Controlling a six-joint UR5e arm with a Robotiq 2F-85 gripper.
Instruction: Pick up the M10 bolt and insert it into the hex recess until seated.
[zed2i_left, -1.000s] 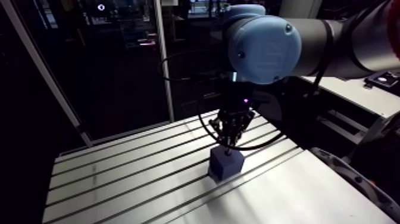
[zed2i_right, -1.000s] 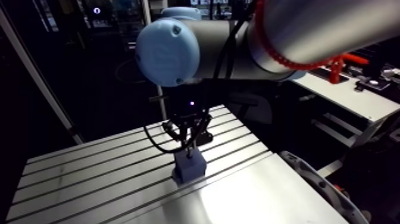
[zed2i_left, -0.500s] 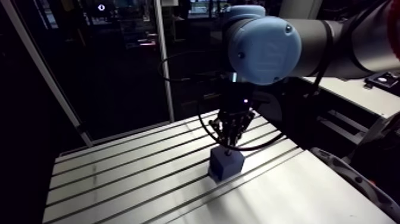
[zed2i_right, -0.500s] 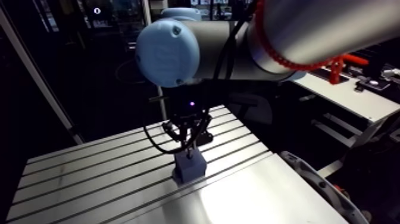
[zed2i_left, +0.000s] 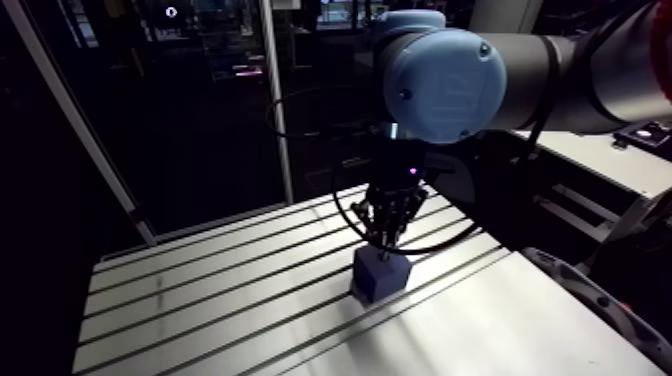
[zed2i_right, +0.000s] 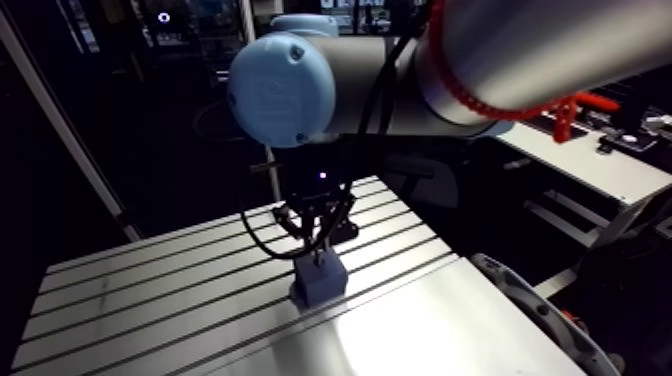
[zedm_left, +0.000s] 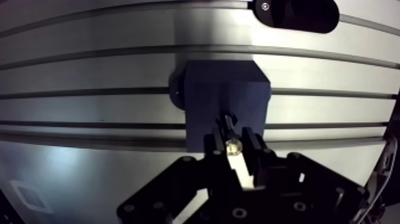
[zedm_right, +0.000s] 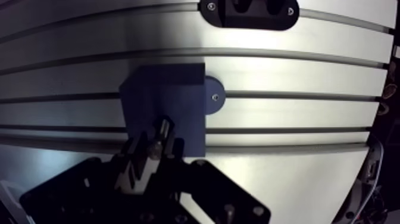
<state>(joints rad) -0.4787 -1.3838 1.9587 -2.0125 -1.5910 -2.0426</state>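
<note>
Slotted aluminium counter (zed2i_left: 200, 300), its grooves running lengthwise, with a plain ungrooved strip along the near edge. Lighting is bright on the near strip and dim elsewhere.

Item 1: a dark blue block (zedm_left: 226, 89) stands on the grooved part, about midway along the counter and well in from every edge, just beside the plain strip. A round blue foot tab (zedm_right: 214, 97) with one screw projects from the block's side and lies flat over a groove.

Item 2: a black slotted plate (zedm_right: 249, 12) lies on the counter ahead of the block, apart from it, towards the far edge.

Item 3: the pincer (zedm_left: 234, 148) hangs straight down over the block (confirmed in the arm view). Its fingers (zedm_left: 256, 149) are narrow and clamped on the M10 bolt (zedm_left: 228, 126), which is upright between them.

Item 4: the bolt's dark lower end projects beyond the fingertips over the middle of the block's top face. The hex recess cannot be made out, and whether the bolt touches the block cannot be told.
</note>
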